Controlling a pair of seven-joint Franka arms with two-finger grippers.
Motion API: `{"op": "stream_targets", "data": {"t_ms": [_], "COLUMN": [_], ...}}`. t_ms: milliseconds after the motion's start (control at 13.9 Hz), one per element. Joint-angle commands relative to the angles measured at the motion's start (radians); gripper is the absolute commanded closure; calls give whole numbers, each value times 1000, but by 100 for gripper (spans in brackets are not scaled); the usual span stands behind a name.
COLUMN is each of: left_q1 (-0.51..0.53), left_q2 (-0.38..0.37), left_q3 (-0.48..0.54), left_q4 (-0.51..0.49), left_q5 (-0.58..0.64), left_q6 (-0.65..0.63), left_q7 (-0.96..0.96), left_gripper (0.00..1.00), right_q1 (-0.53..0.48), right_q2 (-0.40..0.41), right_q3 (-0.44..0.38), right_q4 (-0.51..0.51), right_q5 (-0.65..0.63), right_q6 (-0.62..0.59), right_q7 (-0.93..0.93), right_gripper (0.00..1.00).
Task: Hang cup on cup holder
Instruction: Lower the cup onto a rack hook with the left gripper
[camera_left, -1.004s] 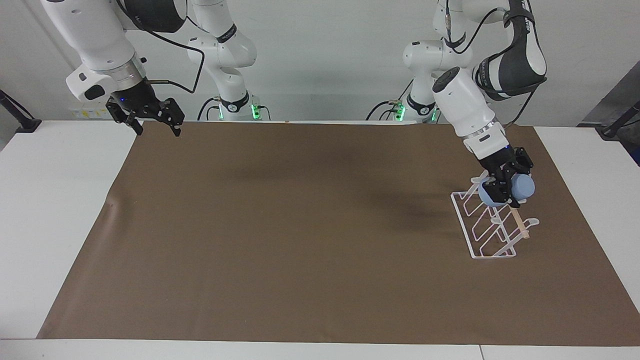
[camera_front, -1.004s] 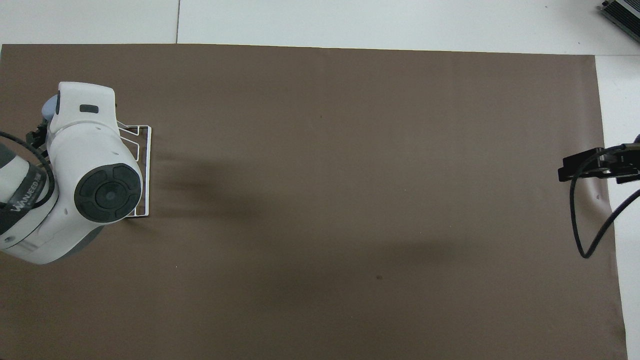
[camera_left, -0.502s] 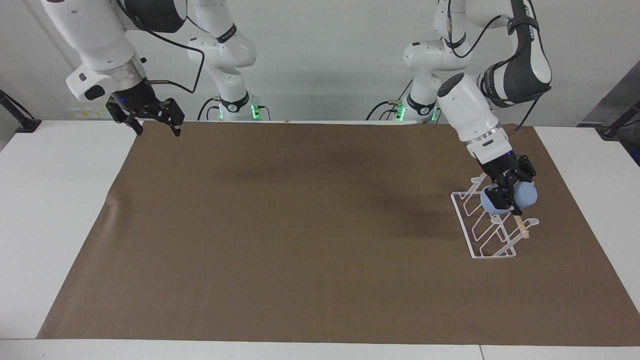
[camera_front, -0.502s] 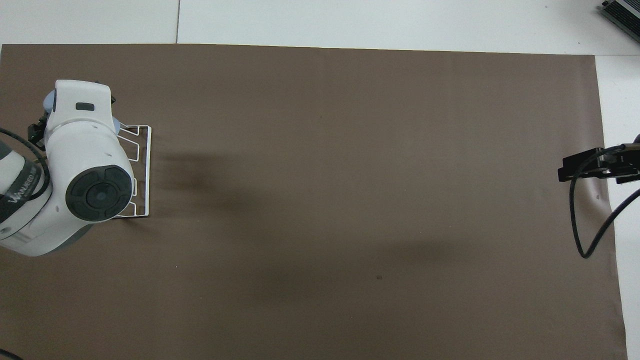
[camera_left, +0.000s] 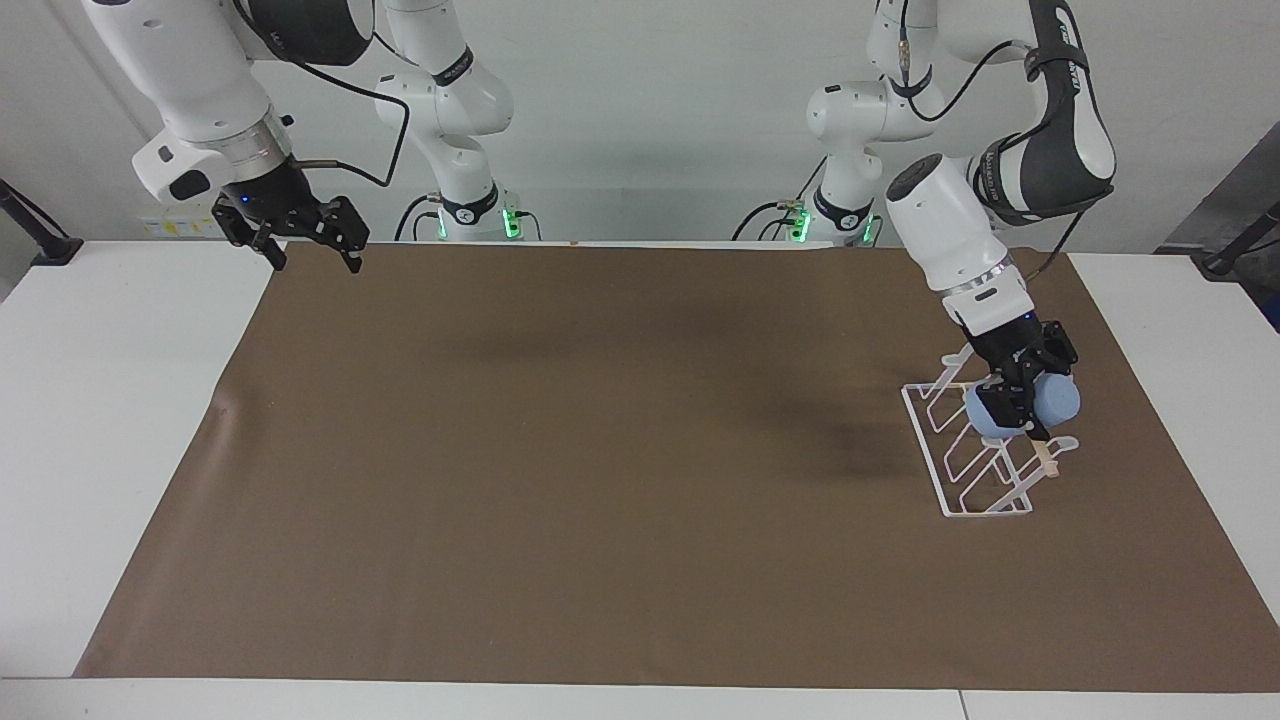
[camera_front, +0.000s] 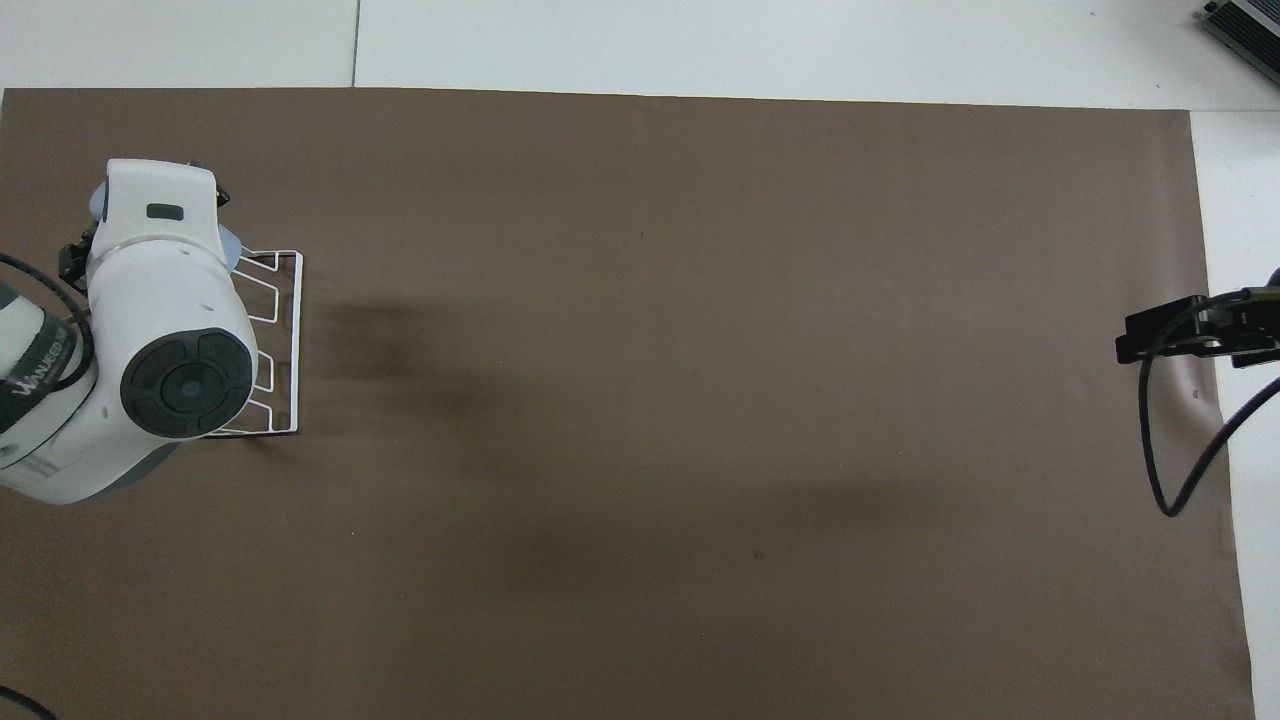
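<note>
The light-blue cup (camera_left: 1050, 402) lies on its side in my left gripper (camera_left: 1012, 408), which is shut on it just over the cup holder (camera_left: 962, 475). The holder is a white wire rack with a wooden rod (camera_left: 1040, 447) along its top, standing at the left arm's end of the brown mat. From overhead the left arm covers most of the cup holder (camera_front: 285, 340); only slivers of the cup (camera_front: 231, 240) show. My right gripper (camera_left: 310, 245) hangs open in the air over the mat's edge at the right arm's end, waiting; its tip (camera_front: 1160, 335) shows overhead.
A brown mat (camera_left: 600, 450) covers the white table (camera_left: 120, 400). A black cable (camera_front: 1180, 450) loops down from the right gripper over the mat's edge.
My left gripper has carried the cup lower and a little farther from the robots along the rack, toward the wooden rod. The right arm has not moved.
</note>
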Motion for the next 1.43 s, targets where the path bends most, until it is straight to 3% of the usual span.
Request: {"op": "stream_targets", "data": {"t_ms": [0,860,1004,1362], "left_q1": [13,31,33,32], "left_q2": [16,26,51,55], "left_q3": [-5,-3,-3,-5], "left_q4": [2,-25,-21,-12], "left_q5": [31,39,111,122], "left_q6": [29,70,70,61], "left_q7": [-25,-27,-77,-94], "left_gripper": [100,100,100,100], "right_q1": [-4,-4,-4,-4], "right_q2": [-17,-17,-17,-17], "right_q3": [4,4,4,4], "right_q4": [-14,-16,-14,-16], "right_q5": [-12,-12,-12,-12], "right_q6": [-8,-8,-8,-8], "right_q7": [18,18,18,18], "right_gripper": [0,0,0,0]}}
